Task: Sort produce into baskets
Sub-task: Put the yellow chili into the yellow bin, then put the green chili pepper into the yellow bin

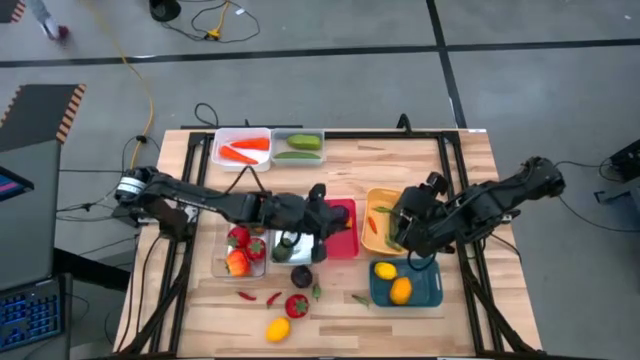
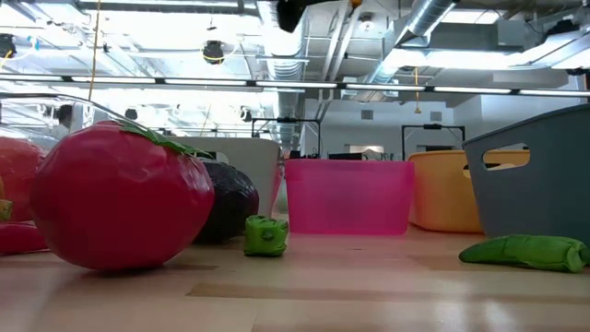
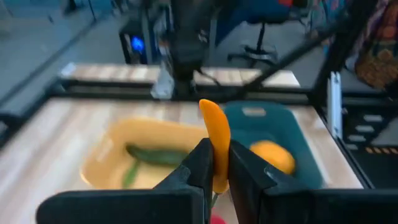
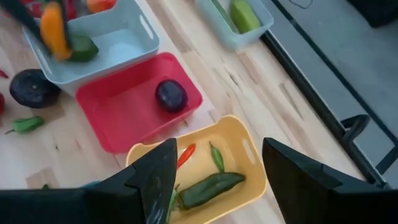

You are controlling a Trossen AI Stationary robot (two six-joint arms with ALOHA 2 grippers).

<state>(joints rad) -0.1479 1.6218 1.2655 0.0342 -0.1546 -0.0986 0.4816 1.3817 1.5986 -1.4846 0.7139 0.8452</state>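
My left gripper (image 3: 216, 155) is shut on a small orange chili (image 3: 215, 140). It hovers over the silver-grey basket (image 1: 291, 246) and the red basket (image 1: 345, 232), and it points toward the table's right. The chili (image 4: 53, 30) also shows in the right wrist view, above the silver-grey basket (image 4: 118, 43). My right gripper (image 4: 217, 149) is open and holds nothing, raised above the yellow basket (image 4: 205, 180). That basket holds green pods and a small red chili. A purple plum (image 4: 170, 95) lies in the red basket (image 4: 124, 118). A lemon and an orange fruit lie in the teal basket (image 1: 425, 290). My left gripper pinches the chili's lower part (image 3: 217, 177) between its two fingers. The fingers come nearly level from the table's left and lie across the chili. The chili stands upright, its curved tip (image 3: 208, 106) above the fingertips, lifted clear of the baskets.
At the far edge a white basket (image 1: 222, 140) holds carrots and a clear one (image 1: 298, 136) holds cucumbers. A clear basket (image 1: 222, 268) holds tomatoes. Loose on the near table lie a dark plum (image 1: 302, 275), a tomato (image 1: 297, 305), a lemon (image 1: 278, 328), red chilies and green pods.
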